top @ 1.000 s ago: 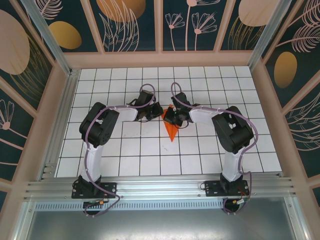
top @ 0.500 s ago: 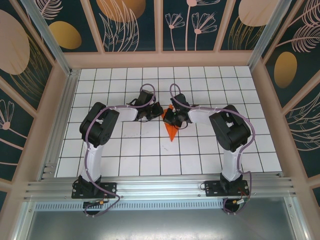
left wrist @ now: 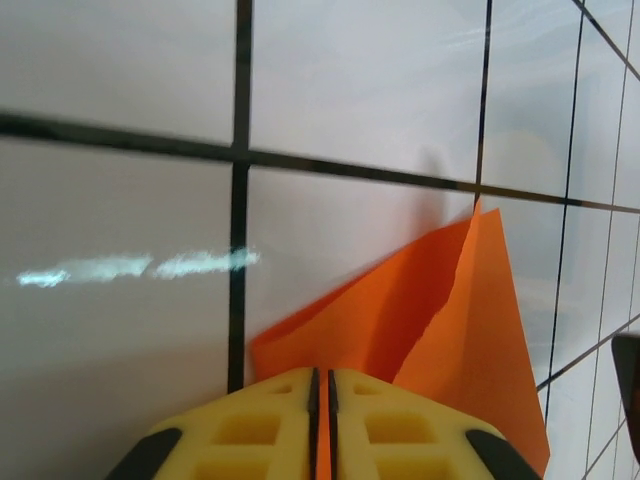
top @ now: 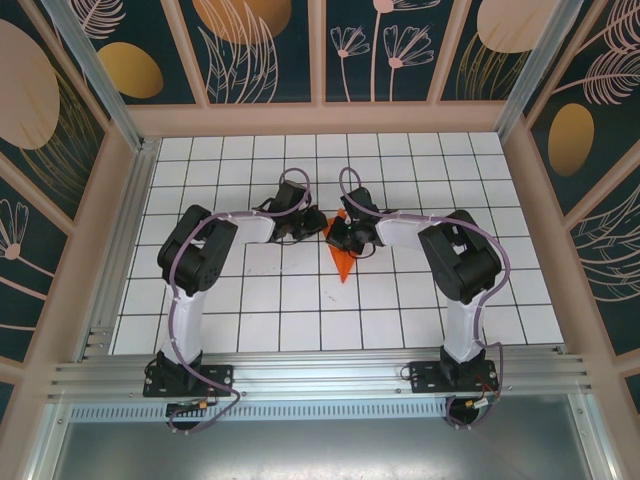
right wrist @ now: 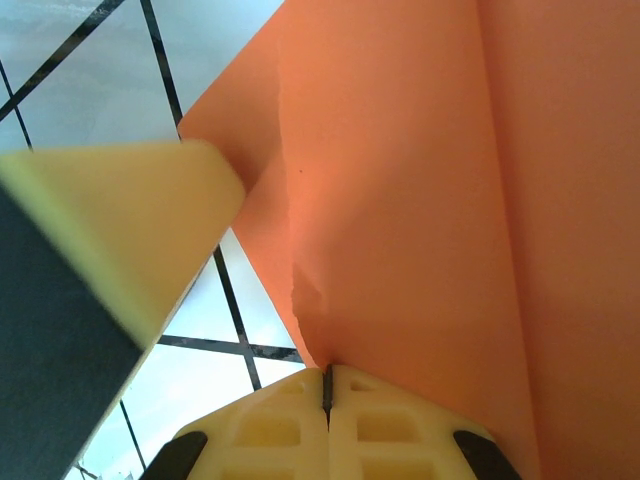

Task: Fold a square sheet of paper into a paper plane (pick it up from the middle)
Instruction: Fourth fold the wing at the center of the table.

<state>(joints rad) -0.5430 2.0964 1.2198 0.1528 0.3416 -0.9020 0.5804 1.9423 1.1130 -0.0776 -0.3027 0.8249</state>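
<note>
Left gripper (left wrist: pixel 322 385) opens at paper plane, right gripper (right wrist: pixel 327 380) pinches it (jaws closed).

The paper plane (left wrist: pixel 470 320) is showing thin, matt orange paper, smooth between crisp creases. Against the plane, the left gripper (left wrist: pixel 322 378) and right gripper (right wrist: pixel 326 376) are showing matt yellow moulded plastic. Under the plane, the table (left wrist: pixel 120 80) is gleaming glossy white. Nearer than the plane, the rail (top: pixel 320 372) is looking like brushed metal.
</note>
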